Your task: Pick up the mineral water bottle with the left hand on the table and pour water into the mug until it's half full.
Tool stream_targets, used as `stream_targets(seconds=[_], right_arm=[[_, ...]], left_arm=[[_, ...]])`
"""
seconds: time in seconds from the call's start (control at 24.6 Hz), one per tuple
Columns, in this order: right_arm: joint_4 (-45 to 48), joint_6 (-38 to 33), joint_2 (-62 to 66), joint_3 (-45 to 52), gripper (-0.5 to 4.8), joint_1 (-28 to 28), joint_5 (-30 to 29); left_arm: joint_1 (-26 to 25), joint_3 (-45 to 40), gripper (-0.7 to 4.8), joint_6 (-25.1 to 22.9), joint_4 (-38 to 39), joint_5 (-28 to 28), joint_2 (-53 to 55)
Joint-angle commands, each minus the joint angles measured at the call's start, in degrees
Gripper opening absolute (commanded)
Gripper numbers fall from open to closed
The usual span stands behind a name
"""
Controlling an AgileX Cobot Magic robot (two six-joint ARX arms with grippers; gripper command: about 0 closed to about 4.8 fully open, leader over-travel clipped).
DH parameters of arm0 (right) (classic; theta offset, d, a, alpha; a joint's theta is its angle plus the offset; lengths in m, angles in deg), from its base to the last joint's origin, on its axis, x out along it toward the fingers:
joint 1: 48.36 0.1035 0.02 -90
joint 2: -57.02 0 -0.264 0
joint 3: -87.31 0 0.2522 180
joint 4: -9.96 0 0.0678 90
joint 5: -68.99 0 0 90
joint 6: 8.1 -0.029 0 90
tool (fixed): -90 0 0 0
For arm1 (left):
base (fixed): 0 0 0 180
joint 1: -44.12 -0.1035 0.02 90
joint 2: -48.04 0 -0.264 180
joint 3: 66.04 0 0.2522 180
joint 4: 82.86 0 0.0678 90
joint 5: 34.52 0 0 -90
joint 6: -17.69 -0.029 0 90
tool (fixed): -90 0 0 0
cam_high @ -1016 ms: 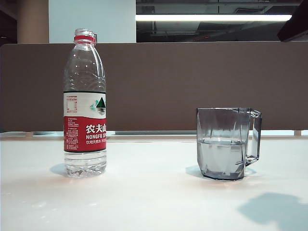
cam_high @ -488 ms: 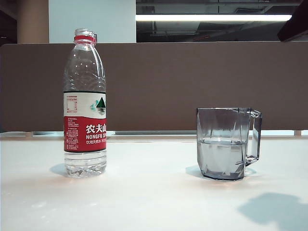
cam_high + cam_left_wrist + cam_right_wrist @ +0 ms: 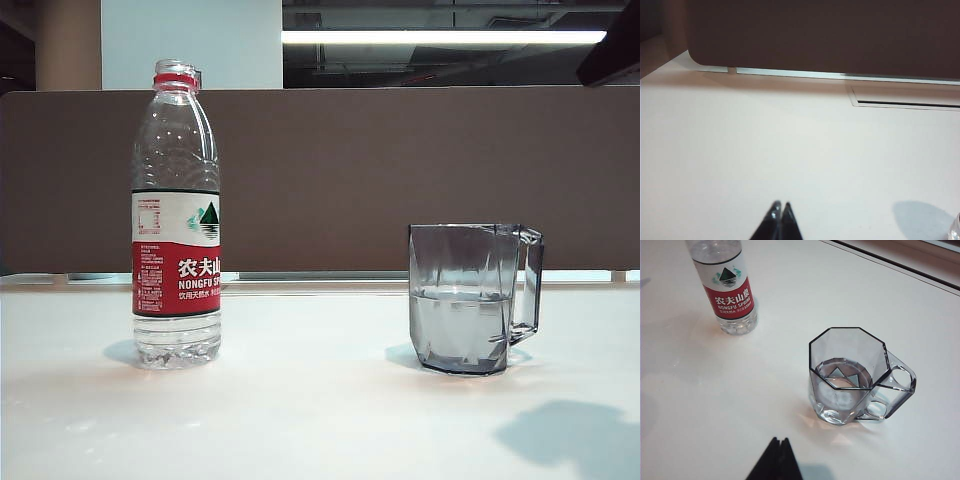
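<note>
Standing bottle (image 3: 176,215), half-full mug (image 3: 472,298) well apart from clenched left claw (image 3: 778,207), right claw (image 3: 780,440)

Clear ribbed plastic mineral water bottle (image 3: 176,215) — glossy label, smoky transparent faceted mug (image 3: 474,297), smooth glossy white table (image 3: 320,410)

Right wrist view is cropping the mineral water bottle (image 3: 726,287) at the shoulder; neck and cap are lying outside the picture. Only the dark tips of the right gripper (image 3: 779,441) are poking in at the edge, pressed together, body unseen. Left gripper (image 3: 781,206) is showing the same way: two closed tips, the rest cut off. Small print on the bottle's label in the exterior view is staying too fine to read. Only the right arm is appearing in the exterior view.
</note>
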Motion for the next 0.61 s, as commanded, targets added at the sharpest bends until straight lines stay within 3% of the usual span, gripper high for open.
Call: stream_targets(seconds=[0.04,0.16,0.33,0.37,0.45,0.61], right_arm=[[1.1,0.6,-0.2,0.2,-0.01,-0.2,4.9],[6.5,0.7,-3.5,4.8,-0.01,-1.8,15.9],[19.6,0.7,-10.4,15.3,-0.01,-11.1,14.5],[22.3,0.7,-11.6,17.6,-0.01,-15.1,10.7],[25.0,0.7,-13.3,19.9,-0.01,-21.0,5.0],[26.5,0.7,-18.2,23.0,-0.01,-31.0,1.6]], left_arm=[[0.0,0.3,-0.05,-0.2,-0.3,0.2,0.0],[0.0,0.3,-0.05,-0.2,-0.3,0.2,0.0],[0.0,0.3,-0.05,-0.2,-0.3,0.0,0.0],[0.0,0.3,-0.05,-0.2,-0.3,0.0,0.0],[0.0,0.3,-0.05,-0.2,-0.3,0.0,0.0],[0.0,0.3,-0.05,-0.2,-0.3,0.0,0.0]])
